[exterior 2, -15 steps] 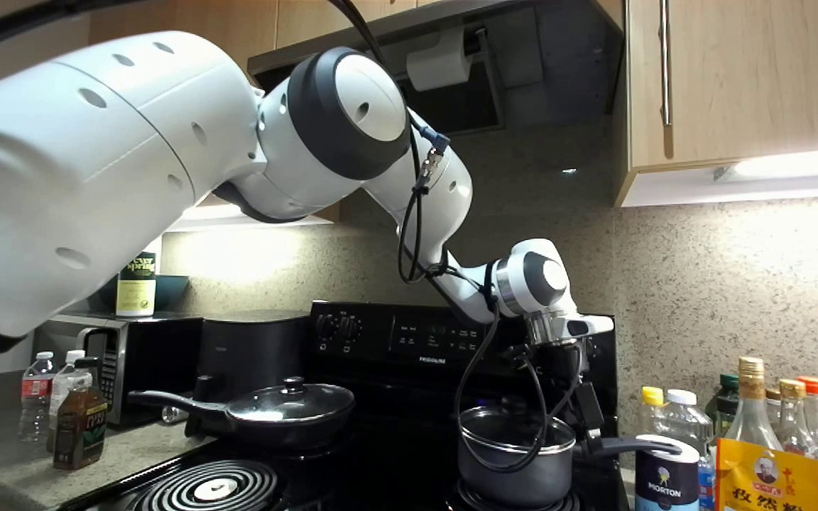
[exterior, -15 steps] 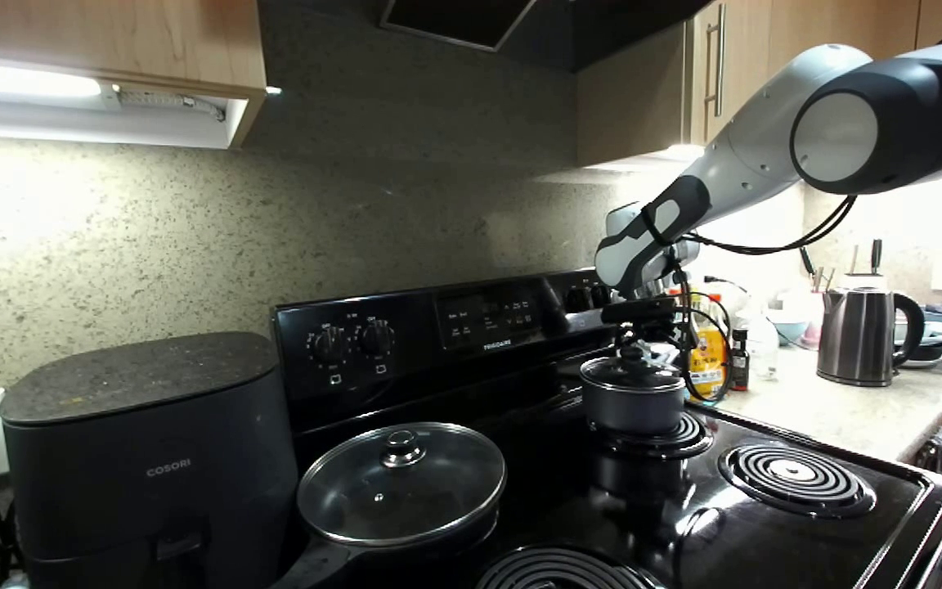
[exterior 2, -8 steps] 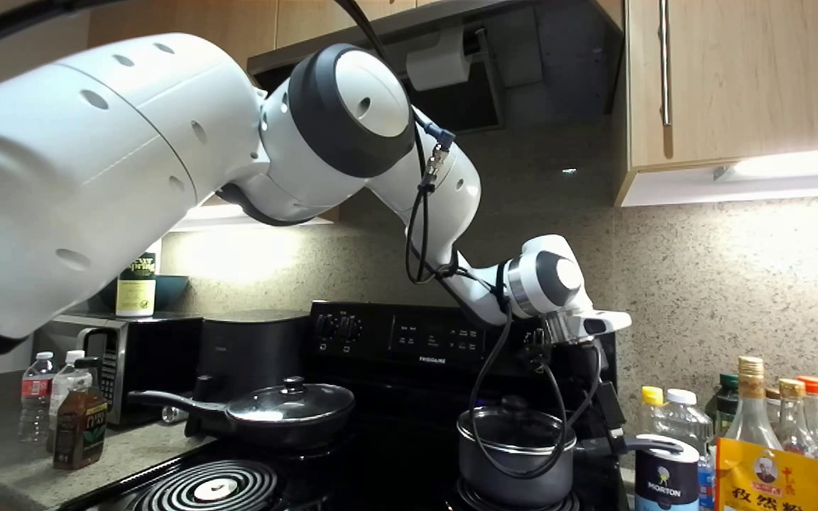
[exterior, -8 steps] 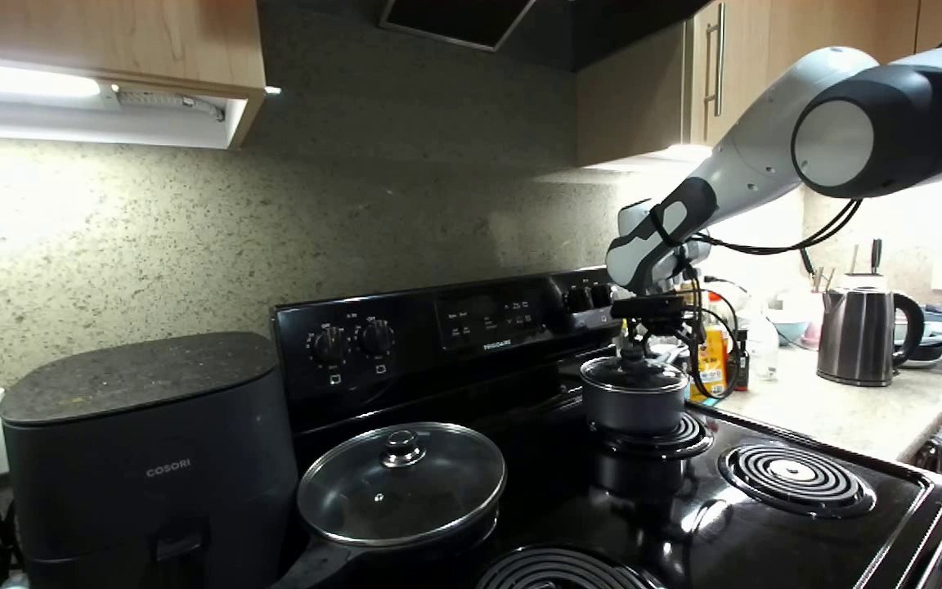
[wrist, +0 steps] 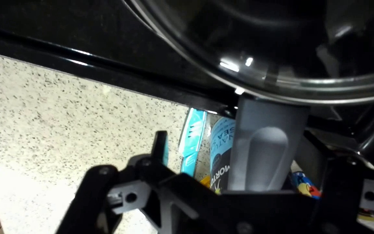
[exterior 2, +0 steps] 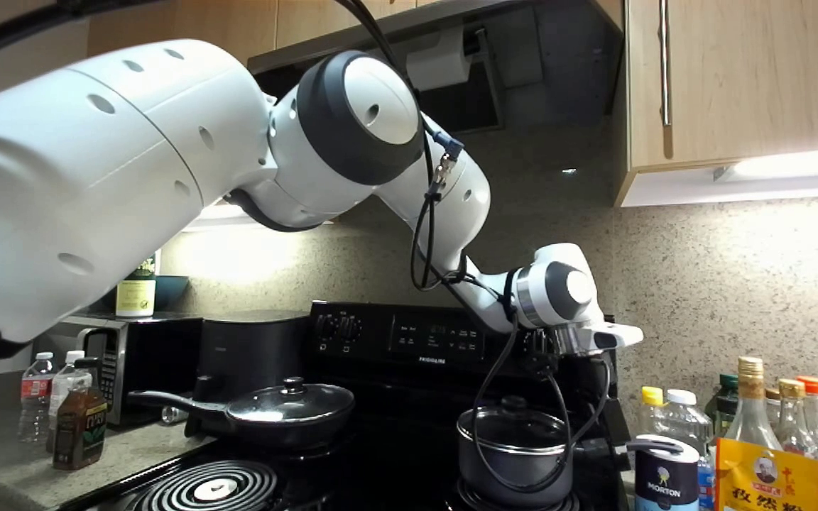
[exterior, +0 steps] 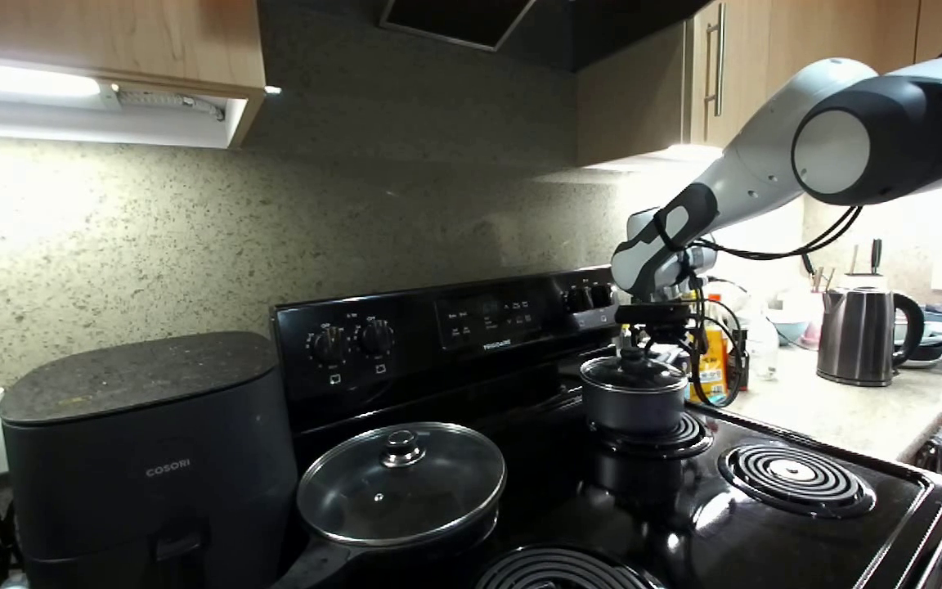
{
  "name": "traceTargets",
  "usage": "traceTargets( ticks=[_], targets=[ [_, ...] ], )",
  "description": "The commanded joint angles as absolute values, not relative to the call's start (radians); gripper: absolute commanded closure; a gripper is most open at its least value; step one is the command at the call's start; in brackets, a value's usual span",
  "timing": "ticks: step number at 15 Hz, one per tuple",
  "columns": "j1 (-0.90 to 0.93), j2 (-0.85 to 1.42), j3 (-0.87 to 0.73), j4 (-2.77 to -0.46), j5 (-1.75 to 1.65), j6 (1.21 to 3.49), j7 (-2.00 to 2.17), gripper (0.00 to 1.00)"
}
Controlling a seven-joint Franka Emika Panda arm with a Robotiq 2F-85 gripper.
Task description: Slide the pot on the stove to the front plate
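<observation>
The pot (exterior: 633,407) (exterior 2: 512,465), dark grey under a glass lid, rests upright on a rear coil of the black stove (exterior: 549,483). In the wrist view its rim fills the top, and its grey handle (wrist: 266,146) (exterior 2: 654,446) reaches out over the stove's edge. My gripper (wrist: 235,139) straddles that handle with its jaws wide apart. A gap shows between the handle and the finger (wrist: 159,144) on that view's left; the opposite finger is dark and partly lost in shadow. In an exterior view the front plate (exterior: 798,480), a coil with pale rings, lies bare in front of the pot.
A lidded frying pan (exterior: 402,483) (exterior 2: 290,419) occupies another rear burner. Beneath the handle stands a blue-and-black salt canister (wrist: 221,143) (exterior 2: 667,472), near several bottles and a yellow packet (exterior 2: 770,472). Behind the pot rises the knob panel (exterior: 479,327). A loose arm cable (exterior 2: 483,454) hangs before the pot.
The arm has shifted outward along the handle, away from the pot's body, and lowered slightly in the last half second. Pot, pan and burners have stayed put. The jaws have remained open.
</observation>
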State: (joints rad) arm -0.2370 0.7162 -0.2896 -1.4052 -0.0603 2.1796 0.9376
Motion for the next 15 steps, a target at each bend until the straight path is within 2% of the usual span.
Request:
traceTargets(
  ticks=[1, 12, 15],
  targets=[
    [-0.256, 0.734, -0.266, -1.389, -0.02, 2.18, 0.857, 0.26],
    [-0.22, 0.652, -0.272, -1.457, -0.038, 2.133, 0.829, 0.96],
    [-0.214, 0.62, -0.27, -1.489, -0.057, 2.119, 0.761, 1.0]
  ],
)
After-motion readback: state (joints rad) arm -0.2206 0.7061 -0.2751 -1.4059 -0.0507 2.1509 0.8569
